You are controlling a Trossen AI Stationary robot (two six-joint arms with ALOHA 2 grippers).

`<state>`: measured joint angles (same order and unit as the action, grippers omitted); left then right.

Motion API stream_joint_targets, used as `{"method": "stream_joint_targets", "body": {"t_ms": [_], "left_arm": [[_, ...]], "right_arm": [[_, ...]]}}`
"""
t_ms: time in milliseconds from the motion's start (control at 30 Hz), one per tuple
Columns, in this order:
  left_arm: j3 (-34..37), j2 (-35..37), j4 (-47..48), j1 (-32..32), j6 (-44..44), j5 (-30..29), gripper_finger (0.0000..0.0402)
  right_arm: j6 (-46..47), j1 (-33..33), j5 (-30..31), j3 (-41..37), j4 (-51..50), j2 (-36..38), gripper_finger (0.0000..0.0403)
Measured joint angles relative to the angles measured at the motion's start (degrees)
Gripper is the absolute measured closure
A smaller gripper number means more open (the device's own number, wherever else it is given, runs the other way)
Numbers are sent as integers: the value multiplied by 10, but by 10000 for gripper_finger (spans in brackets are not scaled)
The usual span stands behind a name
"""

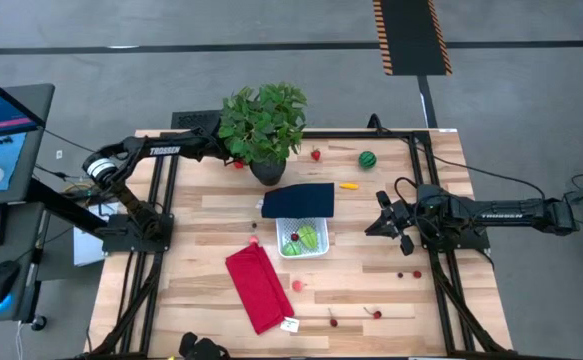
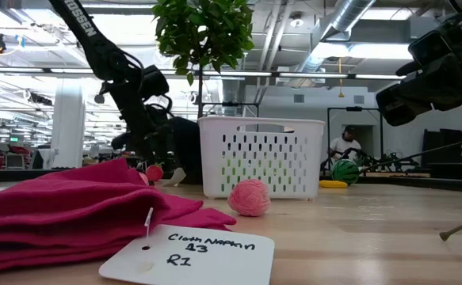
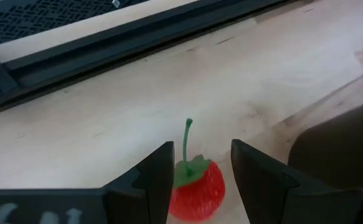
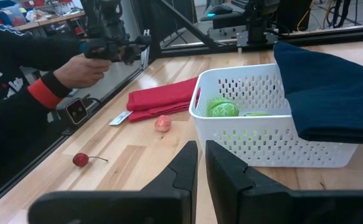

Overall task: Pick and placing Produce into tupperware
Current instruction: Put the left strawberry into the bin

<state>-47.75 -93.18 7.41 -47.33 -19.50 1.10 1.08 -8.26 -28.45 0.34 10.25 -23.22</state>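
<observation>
The white perforated tupperware (image 1: 303,240) stands mid-table with green produce (image 4: 222,107) inside and a dark navy cover (image 1: 299,200) over its far side. My left gripper (image 3: 198,168) is at the far edge beside the potted plant. It is open, pointing down, with one finger on each side of a red stemmed fruit (image 3: 197,185) that lies on the table. My right gripper (image 4: 201,163) is shut and holds nothing, hovering right of the tupperware. A strawberry (image 1: 316,154), a striped green ball (image 1: 368,159) and an orange piece (image 1: 348,185) lie on the far side. My left gripper has its fingers (image 3: 156,171) astride the red fruit from above, close to its sides. Whether they touch it I cannot tell. The fruit sits on the wood with its green stem (image 3: 186,140) sticking up.
The leafy potted plant (image 1: 263,125) stands right beside my left gripper. A red folded cloth (image 1: 259,288) with a tag lies near the front, with a pink ball (image 1: 297,285) beside it. Small red cherries (image 1: 376,313) are scattered front right. A person's sleeved hand (image 4: 75,68) shows beyond the table's edge.
</observation>
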Motion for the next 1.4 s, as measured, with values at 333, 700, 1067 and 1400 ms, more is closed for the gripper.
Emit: {"method": "stream_joint_targets", "body": {"t_ms": [333, 700, 1067, 1400], "left_arm": [[0, -7, -2, -5, -60, -18, 281], [4, -7, 4, -1, -96, -31, 397], [4, -6, 39, -2, -151, -44, 401], [4, 46, 101, 1, -168, -41, 401]], "right_arm": [[0, 0, 0, 0, 0, 0, 346], [0, 0, 0, 0, 0, 0, 346], [0, 0, 0, 0, 0, 0, 346], [0, 0, 0, 0, 0, 0, 346]]}}
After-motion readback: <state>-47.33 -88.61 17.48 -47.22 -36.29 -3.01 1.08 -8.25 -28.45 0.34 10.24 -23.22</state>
